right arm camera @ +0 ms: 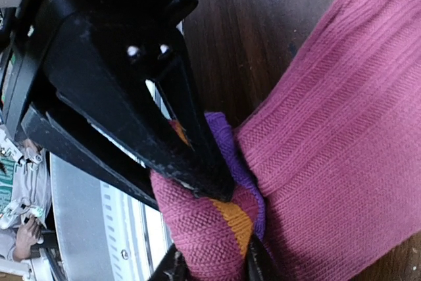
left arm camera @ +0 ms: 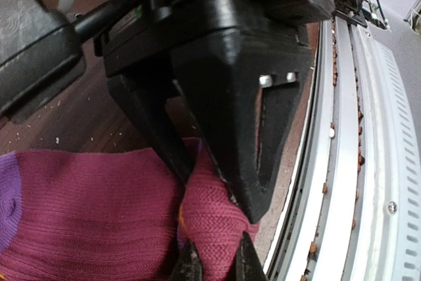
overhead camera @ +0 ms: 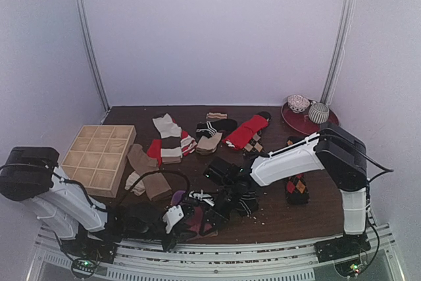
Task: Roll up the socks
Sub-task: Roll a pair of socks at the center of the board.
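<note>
The magenta ribbed fabric sock with purple and orange toe (left arm camera: 99,208) lies at the near edge of the dark wooden counter (overhead camera: 276,218), just beside the grey metal rail (left arm camera: 342,162). My left hand (left arm camera: 214,264) is closed narrow on a raised fold of it. My right hand (right arm camera: 212,264) pinches the toe end, and the two hands almost touch. Behind them I see loose tan, red and striped socks (overhead camera: 172,141), and a light wooden grid box (overhead camera: 99,151) to the left. An argyle sock (overhead camera: 297,187) lies under the right arm.
</note>
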Controlling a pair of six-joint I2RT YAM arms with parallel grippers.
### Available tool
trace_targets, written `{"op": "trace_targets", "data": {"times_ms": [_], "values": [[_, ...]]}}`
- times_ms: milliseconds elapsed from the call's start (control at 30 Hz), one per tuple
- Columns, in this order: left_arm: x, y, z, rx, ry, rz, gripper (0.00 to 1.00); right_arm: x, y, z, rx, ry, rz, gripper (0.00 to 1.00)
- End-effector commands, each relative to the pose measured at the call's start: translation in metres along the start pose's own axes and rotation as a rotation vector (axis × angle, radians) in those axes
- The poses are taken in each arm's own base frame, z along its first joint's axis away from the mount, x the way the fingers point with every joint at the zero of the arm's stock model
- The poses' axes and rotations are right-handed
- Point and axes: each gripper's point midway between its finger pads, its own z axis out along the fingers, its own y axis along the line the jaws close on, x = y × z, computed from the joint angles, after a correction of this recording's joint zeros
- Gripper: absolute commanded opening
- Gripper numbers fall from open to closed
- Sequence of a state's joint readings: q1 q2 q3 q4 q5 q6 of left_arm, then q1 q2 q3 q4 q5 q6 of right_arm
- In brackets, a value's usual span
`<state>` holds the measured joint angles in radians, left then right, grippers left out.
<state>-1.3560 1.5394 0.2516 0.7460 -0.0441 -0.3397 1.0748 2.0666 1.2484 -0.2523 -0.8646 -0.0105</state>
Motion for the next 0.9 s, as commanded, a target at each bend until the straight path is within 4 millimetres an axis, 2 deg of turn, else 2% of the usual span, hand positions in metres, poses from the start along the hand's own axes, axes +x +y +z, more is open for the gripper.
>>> {"op": "trace_targets", "data": {"times_ms": [0,100,133,200,267,333,467,633,767,867], "values": [[0.045,0.000,0.003,-0.008,0.196,-0.166,0.00,0.034,-0.042,0.012,0.206,0.034,0.043,0.30],[0.061,-0.002,-0.004,-0.003,0.246,-0.285,0.00,0.009,-0.041,-0.016,0.331,-0.147,-0.119,0.48],[0.065,-0.003,-0.007,0.003,0.258,-0.327,0.00,-0.005,-0.032,-0.033,0.365,-0.236,-0.194,0.50],[0.074,-0.005,-0.012,0.020,0.276,-0.398,0.00,-0.019,-0.022,-0.055,0.446,-0.370,-0.331,0.55],[0.089,-0.005,-0.021,0.020,0.305,-0.454,0.00,-0.024,-0.010,-0.069,0.520,-0.445,-0.476,0.59],[0.095,-0.004,-0.024,0.016,0.321,-0.488,0.00,-0.024,0.002,-0.071,0.571,-0.460,-0.628,0.62],[0.106,-0.002,-0.025,0.003,0.349,-0.526,0.00,-0.017,0.020,-0.058,0.557,-0.411,-0.817,0.63],[0.112,-0.003,-0.024,0.012,0.360,-0.549,0.00,-0.012,0.034,-0.031,0.493,-0.326,-0.913,0.63],[0.115,-0.005,-0.022,0.025,0.368,-0.553,0.00,-0.001,0.032,-0.012,0.451,-0.230,-0.927,0.63],[0.116,-0.006,-0.022,0.030,0.369,-0.555,0.00,0.002,0.026,-0.006,0.457,-0.201,-0.921,0.62]]}}
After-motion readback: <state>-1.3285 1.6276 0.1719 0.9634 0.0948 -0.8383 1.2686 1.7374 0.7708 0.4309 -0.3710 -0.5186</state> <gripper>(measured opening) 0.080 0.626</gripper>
